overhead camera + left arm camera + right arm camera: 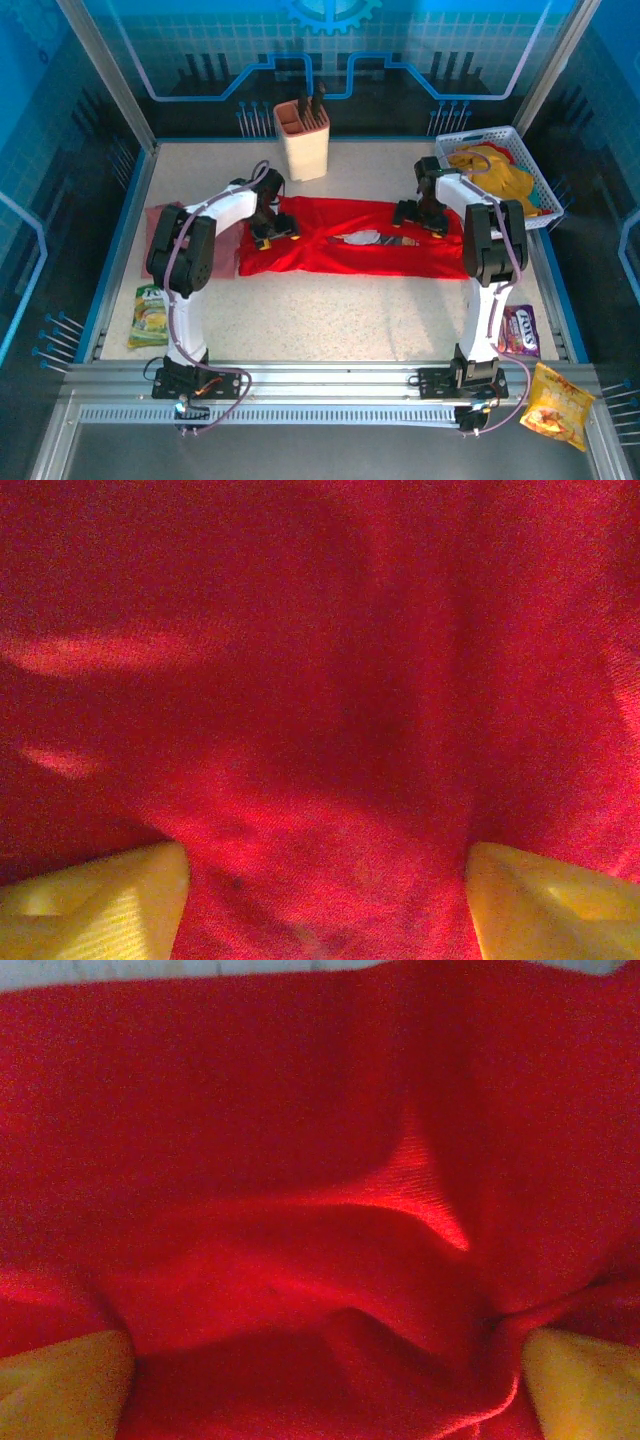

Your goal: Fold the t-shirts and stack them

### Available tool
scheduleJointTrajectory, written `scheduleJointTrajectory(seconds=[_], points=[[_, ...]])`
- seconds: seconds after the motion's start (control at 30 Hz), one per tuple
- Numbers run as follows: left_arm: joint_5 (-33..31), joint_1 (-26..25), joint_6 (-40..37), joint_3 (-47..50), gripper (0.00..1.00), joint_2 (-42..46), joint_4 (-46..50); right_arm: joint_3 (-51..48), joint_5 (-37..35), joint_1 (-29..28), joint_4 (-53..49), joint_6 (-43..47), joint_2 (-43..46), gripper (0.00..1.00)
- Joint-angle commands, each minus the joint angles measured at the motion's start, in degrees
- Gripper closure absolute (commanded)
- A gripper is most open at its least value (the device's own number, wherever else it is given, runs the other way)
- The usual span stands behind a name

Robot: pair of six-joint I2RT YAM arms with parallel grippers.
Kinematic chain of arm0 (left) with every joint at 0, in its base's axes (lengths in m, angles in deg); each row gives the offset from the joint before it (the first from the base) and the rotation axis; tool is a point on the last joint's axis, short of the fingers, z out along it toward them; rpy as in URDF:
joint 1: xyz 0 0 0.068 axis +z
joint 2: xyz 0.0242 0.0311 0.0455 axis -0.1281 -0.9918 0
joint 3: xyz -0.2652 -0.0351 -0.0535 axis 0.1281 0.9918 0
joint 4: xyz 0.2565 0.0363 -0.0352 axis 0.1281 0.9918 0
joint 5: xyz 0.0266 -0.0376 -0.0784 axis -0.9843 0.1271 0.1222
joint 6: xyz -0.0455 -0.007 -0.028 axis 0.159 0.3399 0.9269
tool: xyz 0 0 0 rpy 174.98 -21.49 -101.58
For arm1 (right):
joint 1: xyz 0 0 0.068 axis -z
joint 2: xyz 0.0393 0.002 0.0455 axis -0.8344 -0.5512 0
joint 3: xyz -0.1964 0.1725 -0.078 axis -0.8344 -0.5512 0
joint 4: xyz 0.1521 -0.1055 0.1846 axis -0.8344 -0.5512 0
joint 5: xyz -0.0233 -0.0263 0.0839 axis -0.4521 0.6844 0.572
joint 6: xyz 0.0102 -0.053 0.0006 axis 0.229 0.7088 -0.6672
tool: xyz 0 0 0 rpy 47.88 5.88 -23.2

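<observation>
Red t-shirt (350, 262) (dark-and-white graphic (365, 238)); yellow fingers (95, 905)

I can read no text for certain; the white letters on the purple packet (518, 329), right of the red t-shirt (350, 250), are too small.

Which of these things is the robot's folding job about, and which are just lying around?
For the job: red t-shirt, pink t-shirt, yellow t-shirts in the white basket.

Just lying about: beige holder with dark tools, green snack packet, purple packet, orange snack packet.
</observation>
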Motion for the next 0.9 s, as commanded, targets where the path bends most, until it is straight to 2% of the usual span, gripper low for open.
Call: scheduleJointTrajectory(seconds=[0.0, 0.23, 0.37, 0.57, 0.7, 0.87], points=[[1.9, 0.0, -1.6, -1.4, 0.26, -2.1, 1.7, -3.9, 2.8, -2.1, -4.1, -2.1, 1.6, 0.00], [2.2, 0.0, -2.4, -2.9, 0.26, -3.0, 2.4, -10.1, 1.6, -6.7, -2.1, -3.2, 7.3, 0.00], [2.3, 0.0, -2.9, -3.5, 0.27, -3.5, 3.0, -14.4, -3.5, -10.3, -0.3, -3.8, 12.8, 0.00], [2.1, 0.0, -2.9, -2.6, 0.27, -2.2, 2.4, -13.9, -12.6, -10.1, -2.2, -0.7, 16.4, 0.00], [2.7, -0.1, -2.8, -2.4, 0.26, -1.4, 2.0, -15.6, -19.8, -9.7, 2.2, 2.0, 22.6, 0.00], [2.6, -0.1, -3.0, -1.9, 0.26, 0.3, 2.0, -16.6, -21.5, -9.4, 6.0, 5.3, 28.9, 0.00]])
